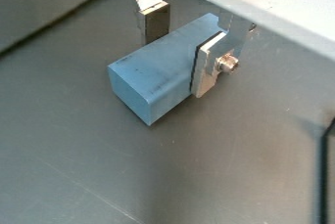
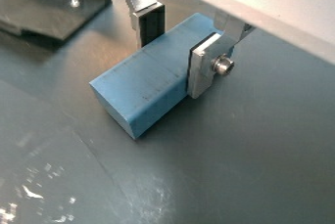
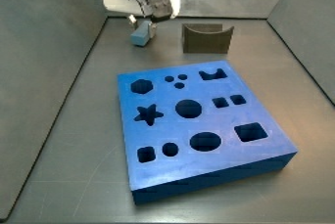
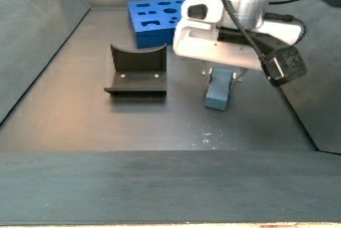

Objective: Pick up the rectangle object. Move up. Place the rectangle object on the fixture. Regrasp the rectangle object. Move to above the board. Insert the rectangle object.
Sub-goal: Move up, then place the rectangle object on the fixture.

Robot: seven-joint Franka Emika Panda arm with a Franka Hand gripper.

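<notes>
rectangle object (image 4: 217, 91) is pinched around its middle between the gripper (image 1: 183, 40) fingers, long axis level with the floor, near the fixture (image 4: 135, 73), with free floor around it; board (image 3: 203, 120) well apart.

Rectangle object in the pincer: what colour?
Light blue, plain; the rectangle object shows best in a wrist view, between the pincer fingers.
</notes>
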